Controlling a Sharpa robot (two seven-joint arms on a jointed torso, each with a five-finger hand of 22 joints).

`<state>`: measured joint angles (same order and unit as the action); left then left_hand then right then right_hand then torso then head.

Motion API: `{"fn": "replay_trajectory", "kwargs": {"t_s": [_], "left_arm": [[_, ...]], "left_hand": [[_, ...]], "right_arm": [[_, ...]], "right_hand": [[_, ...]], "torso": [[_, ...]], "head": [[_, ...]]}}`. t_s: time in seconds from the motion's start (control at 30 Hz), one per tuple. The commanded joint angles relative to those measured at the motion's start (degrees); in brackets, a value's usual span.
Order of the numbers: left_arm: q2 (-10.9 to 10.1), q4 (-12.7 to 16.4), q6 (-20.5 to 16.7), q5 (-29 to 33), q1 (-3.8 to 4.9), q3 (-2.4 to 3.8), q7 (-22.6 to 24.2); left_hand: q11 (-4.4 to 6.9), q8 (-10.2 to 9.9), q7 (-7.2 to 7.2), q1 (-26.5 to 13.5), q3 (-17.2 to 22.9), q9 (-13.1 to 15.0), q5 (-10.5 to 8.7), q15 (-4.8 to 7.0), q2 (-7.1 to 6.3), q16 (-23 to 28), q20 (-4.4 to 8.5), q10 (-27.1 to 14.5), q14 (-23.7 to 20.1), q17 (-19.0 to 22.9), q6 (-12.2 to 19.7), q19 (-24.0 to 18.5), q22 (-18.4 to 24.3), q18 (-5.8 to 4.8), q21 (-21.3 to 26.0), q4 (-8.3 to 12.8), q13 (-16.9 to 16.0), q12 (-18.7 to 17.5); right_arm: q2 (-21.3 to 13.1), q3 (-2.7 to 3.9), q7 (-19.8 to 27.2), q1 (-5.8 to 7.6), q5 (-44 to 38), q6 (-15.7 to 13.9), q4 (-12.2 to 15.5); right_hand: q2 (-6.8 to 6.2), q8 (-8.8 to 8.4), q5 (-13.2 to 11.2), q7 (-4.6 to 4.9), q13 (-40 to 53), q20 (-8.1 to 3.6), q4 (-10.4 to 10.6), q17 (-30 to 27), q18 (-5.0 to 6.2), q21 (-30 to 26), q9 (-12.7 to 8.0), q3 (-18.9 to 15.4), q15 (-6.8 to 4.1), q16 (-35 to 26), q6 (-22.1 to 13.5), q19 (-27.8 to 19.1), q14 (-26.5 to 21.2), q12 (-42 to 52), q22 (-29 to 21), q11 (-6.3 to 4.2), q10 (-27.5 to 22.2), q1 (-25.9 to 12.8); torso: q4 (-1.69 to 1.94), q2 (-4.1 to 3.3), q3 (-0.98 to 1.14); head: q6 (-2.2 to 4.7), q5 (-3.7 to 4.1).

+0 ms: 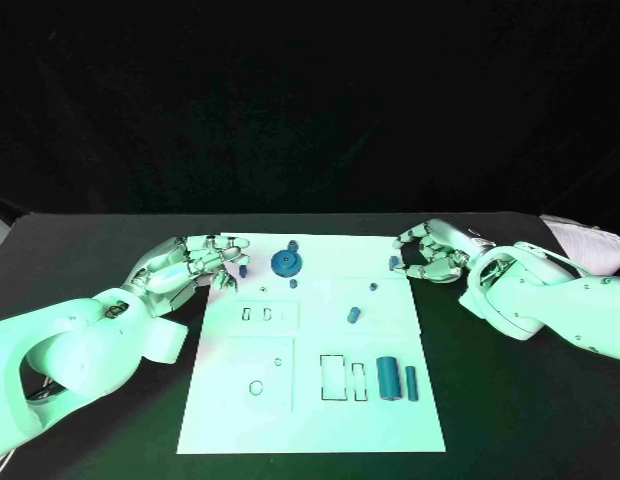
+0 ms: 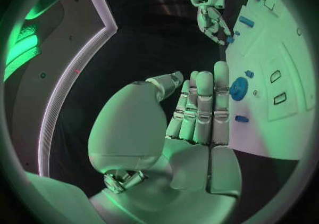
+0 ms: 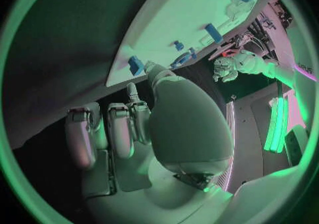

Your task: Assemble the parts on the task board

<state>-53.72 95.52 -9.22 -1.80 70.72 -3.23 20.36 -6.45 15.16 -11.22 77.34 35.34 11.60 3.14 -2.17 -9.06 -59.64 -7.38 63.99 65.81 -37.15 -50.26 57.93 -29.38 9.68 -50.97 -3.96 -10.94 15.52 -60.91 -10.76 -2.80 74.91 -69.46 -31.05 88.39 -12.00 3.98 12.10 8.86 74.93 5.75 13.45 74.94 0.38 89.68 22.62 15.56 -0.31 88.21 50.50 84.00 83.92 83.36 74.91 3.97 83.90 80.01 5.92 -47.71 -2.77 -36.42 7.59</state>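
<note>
The white task board [image 1: 253, 400] lies in the middle of the table. A round blue disc [image 1: 287, 263] [image 2: 238, 88] sits near its far edge, with small blue parts [image 1: 353, 314] scattered around it. My left hand [image 1: 192, 262] [image 2: 199, 112] hovers above the board's far left corner, fingers straight and side by side, holding nothing; a small blue part [image 2: 241, 119] lies just past its fingertips. At the far right corner is my right hand [image 1: 433, 252] [image 3: 146, 128], fingers bent, with nothing between them. Its thumb tip is right beside a small blue part [image 1: 394, 263] [image 3: 135, 65]; contact is unclear.
Two blue cylinders [image 1: 388, 378] [image 1: 411, 382] lie side by side at the board's near right, beside rectangular slots [image 1: 333, 377]. More cut-outs [image 1: 258, 314] mark the board's left half. Black table [image 1: 94, 260] surrounds the board.
</note>
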Motion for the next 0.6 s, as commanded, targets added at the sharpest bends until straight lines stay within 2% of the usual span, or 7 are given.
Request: {"fn": "replay_trajectory", "kwargs": {"t_s": [0.03,0.23,0.5,0.6], "left_arm": [[0.07,0.02,1.00,0.17,0.04,0.04,0.24],[0.12,-0.11,1.05,0.17,0.03,0.04,0.24],[0.16,-0.20,1.09,0.17,0.02,0.04,0.23],[0.15,-0.23,1.09,0.17,0.02,0.03,0.24]], "left_hand": [[-0.04,-0.15,0.09,0.10,0.32,0.06,-0.06,0.04,0.15,-0.25,-0.07,-0.27,-0.28,0.08,0.51,-0.42,-0.06,0.82,-0.17,0.04,-0.06,0.19],[-0.04,-0.15,0.09,0.10,0.32,0.06,-0.06,0.04,0.15,-0.25,-0.07,-0.27,-0.28,0.08,0.51,-0.42,-0.06,0.82,-0.17,0.04,-0.06,0.19],[-0.04,-0.15,0.09,0.10,0.32,0.06,-0.06,0.04,0.15,-0.25,-0.07,-0.27,-0.28,0.08,0.51,-0.42,-0.06,0.82,-0.17,0.04,-0.06,0.19],[-0.04,-0.15,0.09,0.10,0.32,0.06,-0.06,0.04,0.15,-0.25,-0.07,-0.27,-0.28,0.08,0.51,-0.42,-0.06,0.82,-0.17,0.04,-0.06,0.19]], "right_arm": [[-0.11,-0.02,1.91,-0.17,0.06,1.56,-0.06],[0.15,-0.02,1.84,-0.40,0.06,1.53,-0.24],[1.10,-0.02,1.15,-0.90,-0.15,1.13,-1.01],[1.60,-0.02,1.05,-1.20,-0.59,1.12,-1.35]], "right_hand": [[-0.45,-0.36,-0.32,0.02,9.52,0.08,-0.06,11.37,-0.34,0.16,-0.09,-0.38,0.12,0.16,-0.29,5.90,5.16,-0.29,14.96,0.07,1.13,0.33],[-0.46,-0.35,-0.32,0.02,9.57,0.08,-0.04,11.46,-0.35,0.20,-0.10,-0.44,0.12,0.21,-0.32,5.92,5.18,-0.22,14.99,0.07,1.17,0.34],[1.05,0.34,0.08,0.03,9.91,0.03,-0.25,11.62,-0.38,0.32,-0.05,0.79,0.06,0.27,0.61,6.00,5.22,0.17,15.09,0.05,1.51,2.06],[1.54,0.86,0.25,-0.02,9.98,-0.06,-0.57,11.64,-0.38,0.32,0.05,1.78,-0.08,0.27,1.74,6.00,5.23,0.25,15.09,0.01,1.59,2.79]], "torso": [[-0.04,0.04,-0.09],[-0.09,0.04,-0.05],[0.06,0.08,-0.08],[0.01,0.07,-0.05]], "head": [[-0.21,0.01],[-0.19,0.06],[-0.32,0.01],[-0.36,-0.14]]}}
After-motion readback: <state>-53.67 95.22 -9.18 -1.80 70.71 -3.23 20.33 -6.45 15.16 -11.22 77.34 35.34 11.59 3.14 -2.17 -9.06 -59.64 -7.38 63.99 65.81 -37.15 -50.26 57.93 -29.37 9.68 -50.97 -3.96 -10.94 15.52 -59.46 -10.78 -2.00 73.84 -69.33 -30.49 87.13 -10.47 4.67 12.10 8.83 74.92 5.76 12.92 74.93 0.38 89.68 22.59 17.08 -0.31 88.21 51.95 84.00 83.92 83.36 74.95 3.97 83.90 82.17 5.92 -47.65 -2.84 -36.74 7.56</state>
